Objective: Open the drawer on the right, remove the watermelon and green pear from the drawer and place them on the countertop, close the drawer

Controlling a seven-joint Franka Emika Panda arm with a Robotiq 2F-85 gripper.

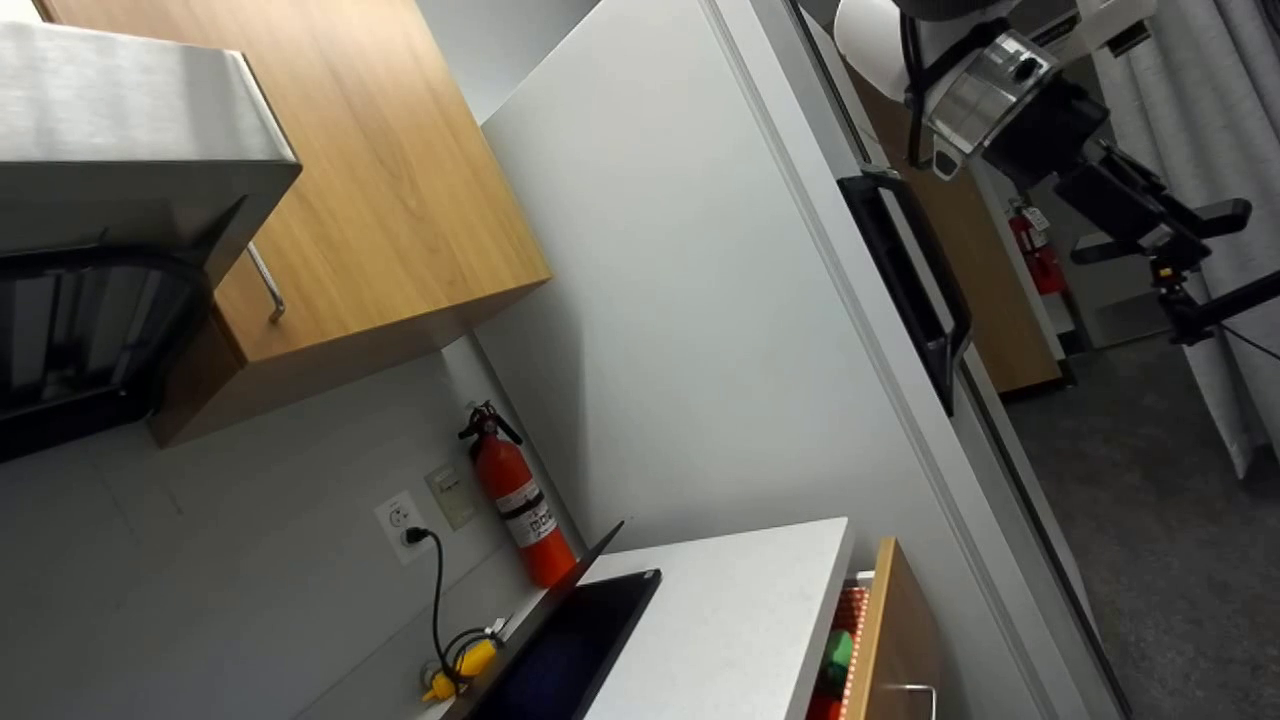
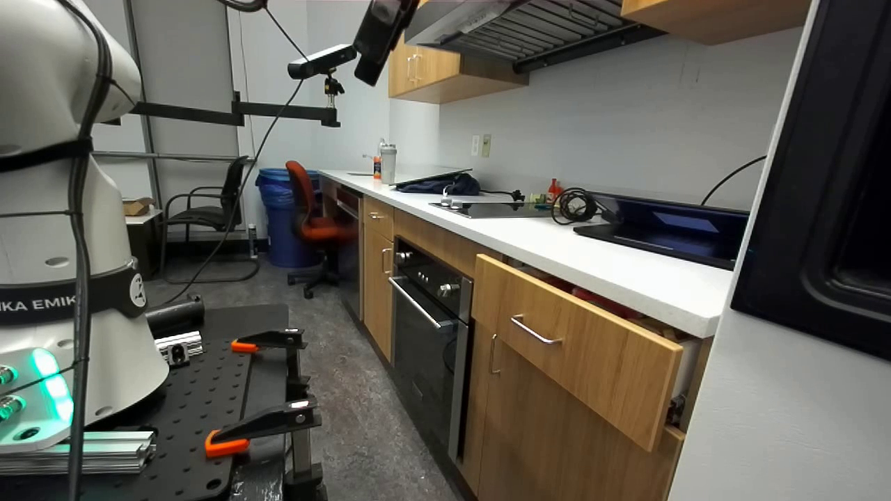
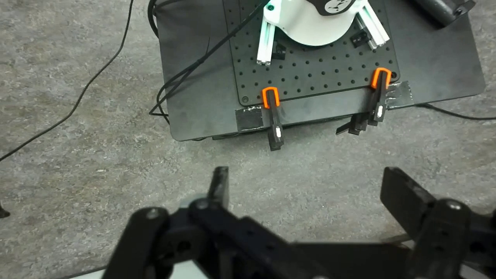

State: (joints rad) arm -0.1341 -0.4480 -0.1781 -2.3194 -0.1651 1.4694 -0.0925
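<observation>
The drawer (image 1: 905, 640) stands partly open under the countertop (image 1: 715, 600). In an exterior view its wood front (image 2: 578, 348) and metal handle (image 2: 534, 330) face the robot. A green fruit shape (image 1: 838, 655), perhaps the green pear, lies inside on red-checked lining, partly hidden. A red thing (image 1: 824, 708) lies beside it, cut off by the picture edge; I cannot tell if it is the watermelon. The white countertop (image 2: 550, 243) also shows in this exterior view. My gripper (image 1: 1160, 232) is high up, far from the drawer. In the wrist view the gripper (image 3: 306, 172) is open and empty over the floor.
An open laptop (image 2: 647, 243) stands on the countertop near a coiled black cable (image 2: 576, 205) and black cooktop (image 2: 487, 209). An oven (image 2: 428, 348) adjoins the drawer. A tall white panel (image 1: 700, 300) with a black handle (image 1: 910, 280) stands beside it. Clamps (image 3: 274, 120) edge the robot's table.
</observation>
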